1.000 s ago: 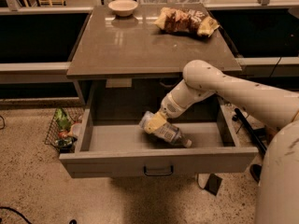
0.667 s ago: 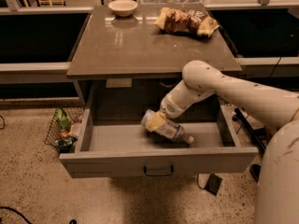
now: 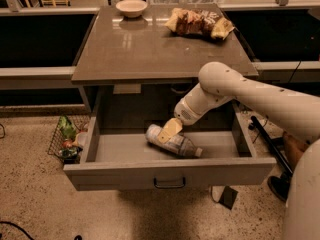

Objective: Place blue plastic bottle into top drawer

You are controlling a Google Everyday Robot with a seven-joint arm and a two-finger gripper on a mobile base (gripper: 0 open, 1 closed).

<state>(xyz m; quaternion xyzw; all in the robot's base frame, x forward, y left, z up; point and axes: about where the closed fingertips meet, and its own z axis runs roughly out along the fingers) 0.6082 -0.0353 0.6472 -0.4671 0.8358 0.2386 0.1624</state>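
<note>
The blue plastic bottle (image 3: pixel 176 143) lies on its side on the grey floor of the open top drawer (image 3: pixel 120 148), with its white cap pointing right toward the front. My gripper (image 3: pixel 168 130) reaches down into the drawer from the right, directly over the bottle's base end and overlapping it. The white arm (image 3: pixel 235 89) comes in from the right, under the front edge of the table top. The drawer is pulled far out, and its dark handle (image 3: pixel 169 183) shows on the front.
A brown table top (image 3: pixel 150 44) above the drawer holds a pale bowl (image 3: pixel 131 7) at the back left and crinkled snack bags (image 3: pixel 197 22) at the back right. A wire basket (image 3: pixel 66 138) with green items stands on the floor to the left. Dark cables and parts (image 3: pixel 265 141) lie to the right.
The bottle has sunk from a tilted pose to lying flat on the drawer floor. The gripper has stayed close over its base end.
</note>
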